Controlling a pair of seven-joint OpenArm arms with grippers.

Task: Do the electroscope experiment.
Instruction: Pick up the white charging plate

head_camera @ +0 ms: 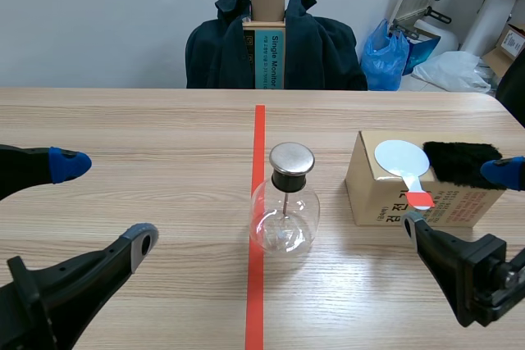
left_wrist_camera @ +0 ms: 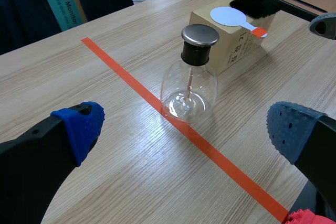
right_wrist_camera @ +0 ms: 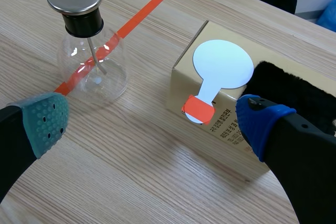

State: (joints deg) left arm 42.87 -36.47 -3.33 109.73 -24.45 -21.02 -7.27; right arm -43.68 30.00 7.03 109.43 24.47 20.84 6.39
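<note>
Nearest the robot, the left gripper [head_camera: 107, 202] hangs well above the table [head_camera: 131, 120], fingers spread wide with nothing between them. The right gripper [right_wrist_camera: 153, 120] is equally wide and empty. Between the two arms stands the flask [head_camera: 284, 211], a clear glass electroscope with a metal cap, upright on the tape line [head_camera: 257, 137] and touched by neither gripper. Just ahead of the right gripper, a box [head_camera: 369, 186] carries a white paddle [head_camera: 400, 156] with a red-taped handle, and black fur [head_camera: 459, 161] lies beside it on the box top. The experiment looks not yet begun: gripping the paddle, rubbing it on the fur and bringing it to the cap all seem left to do. Beyond the table, a dark coat [head_camera: 320, 47] hangs over a chair.
</note>
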